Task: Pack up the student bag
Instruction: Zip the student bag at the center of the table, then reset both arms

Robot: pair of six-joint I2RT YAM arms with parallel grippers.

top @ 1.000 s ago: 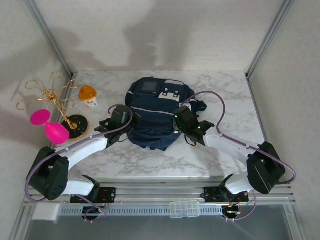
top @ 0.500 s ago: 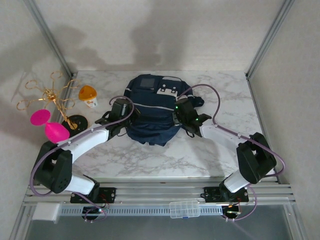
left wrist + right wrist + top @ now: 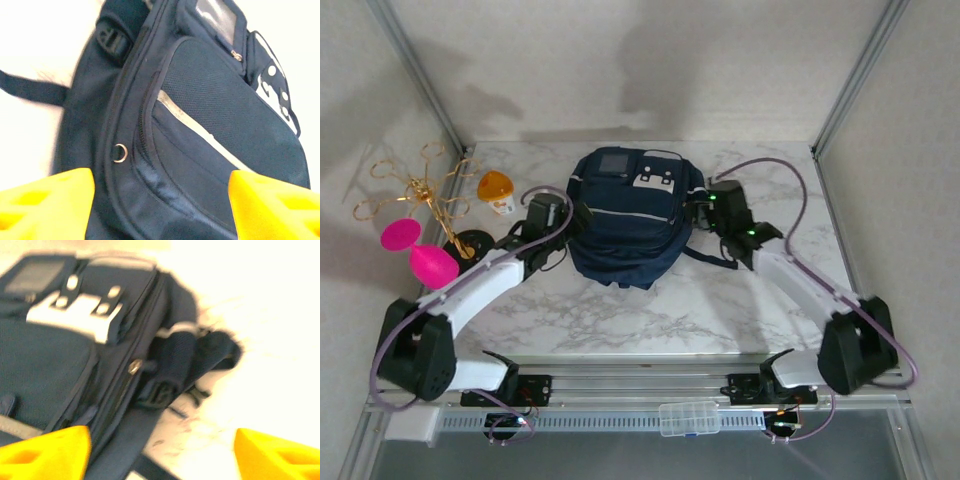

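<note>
Marble tabletop (image 3: 620, 320) is lit evenly. Left gripper (image 3: 159, 200) jaws are spread wide, nothing held; right gripper (image 3: 162, 450) jaws likewise. Student bag (image 3: 630, 215) is laid flat mid-table, flanked closely by both grippers. Gold stand (image 3: 420, 195), pink glass (image 3: 420, 255) and orange-lidded cup (image 3: 497, 192) are placed far left.

The left pincer (image 3: 160, 202), fingers apart, faces the student bag (image 3: 210, 100).

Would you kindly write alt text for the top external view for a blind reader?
A navy student bag lies on the marble table, flanked by the open left gripper and open right gripper. A gold stand, pink glass and orange-lidded cup are at far left.
</note>
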